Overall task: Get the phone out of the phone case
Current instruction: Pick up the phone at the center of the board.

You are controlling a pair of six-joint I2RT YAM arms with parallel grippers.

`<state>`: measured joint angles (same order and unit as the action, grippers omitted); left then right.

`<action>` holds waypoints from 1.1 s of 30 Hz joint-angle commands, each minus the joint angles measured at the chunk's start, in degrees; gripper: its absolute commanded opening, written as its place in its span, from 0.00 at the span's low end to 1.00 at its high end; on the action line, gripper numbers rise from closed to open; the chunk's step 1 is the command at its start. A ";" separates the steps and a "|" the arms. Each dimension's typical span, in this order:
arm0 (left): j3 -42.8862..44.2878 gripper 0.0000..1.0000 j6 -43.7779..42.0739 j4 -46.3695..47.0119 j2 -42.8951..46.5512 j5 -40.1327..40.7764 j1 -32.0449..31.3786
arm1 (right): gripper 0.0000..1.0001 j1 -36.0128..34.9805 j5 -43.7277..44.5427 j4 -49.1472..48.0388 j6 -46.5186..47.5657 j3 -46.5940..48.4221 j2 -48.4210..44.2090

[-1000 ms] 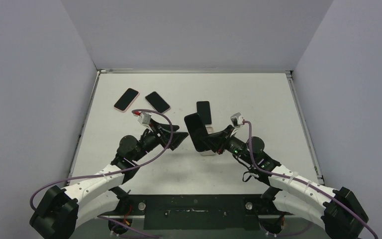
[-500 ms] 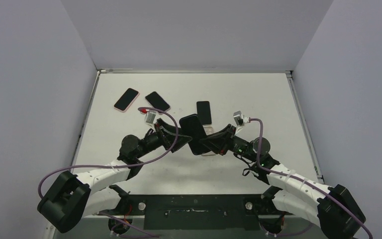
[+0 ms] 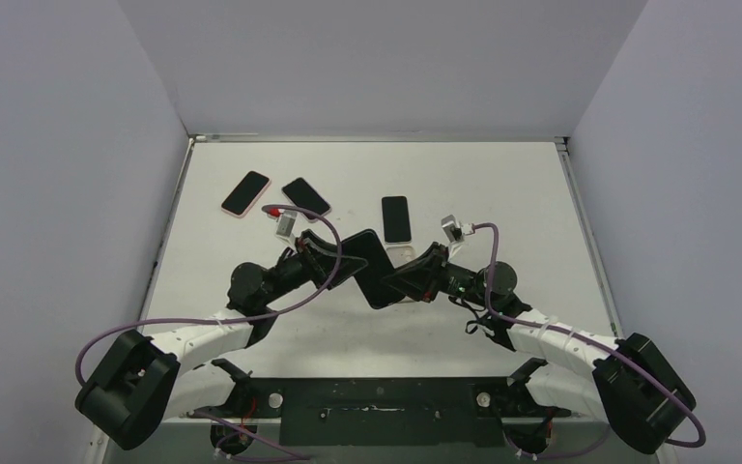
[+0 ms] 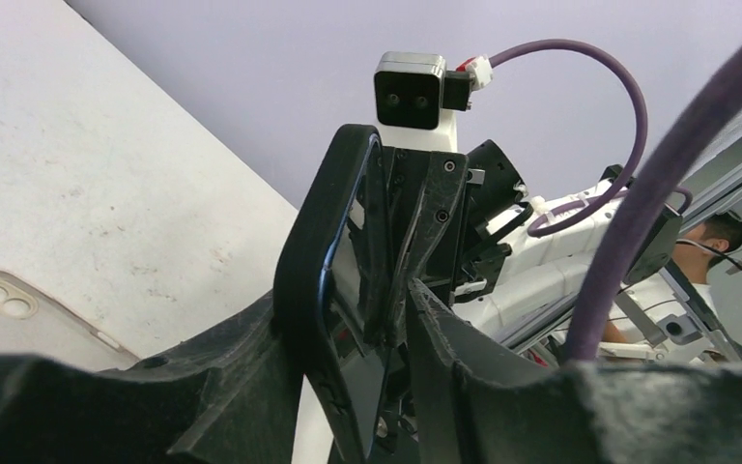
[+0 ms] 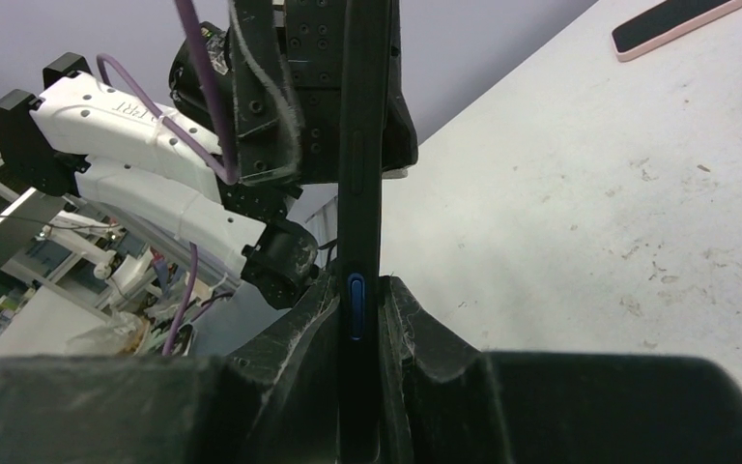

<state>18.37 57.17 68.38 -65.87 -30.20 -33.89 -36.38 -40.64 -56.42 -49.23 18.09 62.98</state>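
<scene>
The phone (image 3: 371, 268) is a black slab in a thick, dark, round-edged case (image 4: 301, 261). It is held off the worktop (image 3: 512, 184) between the two arms, near the middle. From above it shows one broad dark face, tilted.

The left tool (image 4: 348, 377) is closing on one end of it, with a finger at each face. The right tool (image 5: 359, 314) is pressed together on the opposite end.

Only the left wrist view shows the case's raised lip curving around the glossy inside, and a clear empty case (image 4: 5, 314) lying flat on the worktop beside it. Only the right wrist view shows the phone dead edge-on, thin and upright, with a small blue side button (image 5: 355, 305) sitting between the fingers.

Three more phones lie flat farther back: a pink-rimmed one (image 3: 245, 193) and a dark one (image 3: 306, 197) to the left, and another (image 3: 396, 218) just behind the held phone. The side walls are well apart from both tools, and bare worktop lies in front of them.
</scene>
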 commanded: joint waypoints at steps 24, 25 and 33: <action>-6.04 0.00 15.80 -1.26 8.37 22.47 2.34 | 0.81 -6.91 11.34 -7.23 7.48 -1.39 2.50; -6.06 0.00 16.42 -1.48 9.07 23.19 2.34 | 0.81 -7.34 12.26 -8.34 7.56 -1.94 2.60; -6.15 0.00 21.09 -2.51 10.76 26.85 2.16 | 0.77 -11.55 14.69 -15.77 7.73 -2.69 6.32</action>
<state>11.33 74.02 61.41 -56.77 -7.44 -32.03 -46.30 -27.86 -63.44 -43.11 15.16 67.61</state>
